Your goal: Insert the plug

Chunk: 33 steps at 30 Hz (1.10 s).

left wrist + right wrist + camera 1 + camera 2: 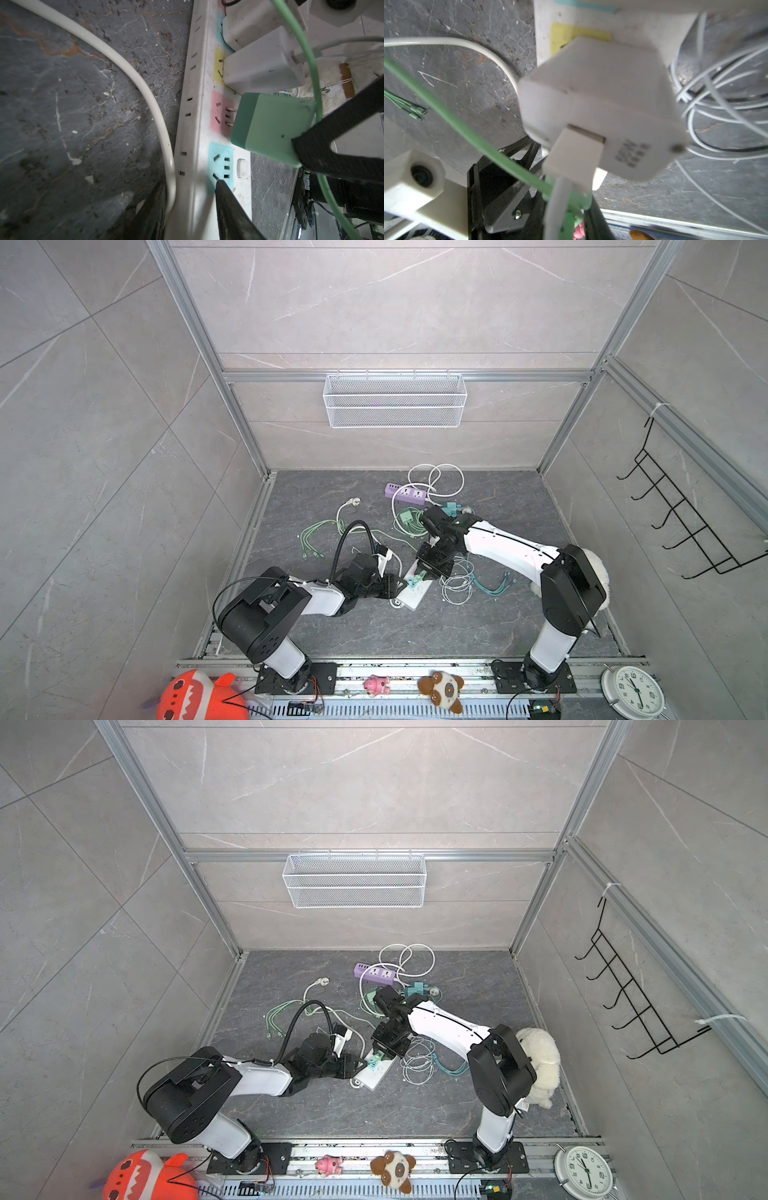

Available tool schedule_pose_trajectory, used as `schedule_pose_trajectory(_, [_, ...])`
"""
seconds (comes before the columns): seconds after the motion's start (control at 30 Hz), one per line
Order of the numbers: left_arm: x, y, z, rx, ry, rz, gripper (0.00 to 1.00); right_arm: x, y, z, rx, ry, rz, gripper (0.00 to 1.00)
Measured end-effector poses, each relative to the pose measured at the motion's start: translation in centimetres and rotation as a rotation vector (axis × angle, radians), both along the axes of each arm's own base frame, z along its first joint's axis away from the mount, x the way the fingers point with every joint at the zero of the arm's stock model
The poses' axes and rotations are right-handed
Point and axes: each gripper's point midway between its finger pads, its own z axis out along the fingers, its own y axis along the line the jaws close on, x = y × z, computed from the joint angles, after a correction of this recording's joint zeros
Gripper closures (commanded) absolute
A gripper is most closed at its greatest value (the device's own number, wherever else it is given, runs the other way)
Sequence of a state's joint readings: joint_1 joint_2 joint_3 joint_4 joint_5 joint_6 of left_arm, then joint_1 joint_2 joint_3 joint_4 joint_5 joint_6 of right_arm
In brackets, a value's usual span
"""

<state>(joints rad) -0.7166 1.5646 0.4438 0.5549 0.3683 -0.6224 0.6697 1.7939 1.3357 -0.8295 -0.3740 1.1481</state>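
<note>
Seating green plug into pink socket of power strip: prongs showing, not home yet. My right gripper clamped on it, left gripper pinching strip end. Final push remains.

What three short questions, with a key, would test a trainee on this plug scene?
1. True or false: the green square plastic plug sits flush in the pink socket of the long white plastic power strip, with no prong showing.
2. Which colour is the socket under the white cube charger right beside that plug? A yellow; B purple; C pink.
3. Short answer: which thing is the right pincer shut on?
Key: 1 false, metal prongs show between plug and socket; 2 A; 3 the green plug.
</note>
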Motion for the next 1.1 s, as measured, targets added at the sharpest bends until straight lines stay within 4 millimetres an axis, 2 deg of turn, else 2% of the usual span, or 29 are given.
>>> schedule_pose_trajectory(0.3, [-0.8, -0.6, 0.5, 0.016, -0.034, 0.005, 0.58, 0.2, -0.3, 0.0, -0.003, 0.058, 0.009, 1.00])
schedule_pose_trajectory(0.6, [-1.5, -0.8, 4.2, -0.031, -0.096, -0.015, 0.57, 1.6, -1.0, -0.1, 0.005, 0.061, 0.039, 1.00])
schedule_pose_trajectory(0.73, [-1.9, -0.5, 5.0, -0.032, -0.110, -0.021, 0.57, 2.2, -1.0, -0.4, 0.011, 0.064, 0.047, 1.00])
schedule_pose_trajectory(1.1, [-2.5, -0.5, 4.3, 0.000, -0.090, -0.041, 0.57, 6.7, 0.0, -0.1, 0.067, 0.009, 0.068, 1.00])
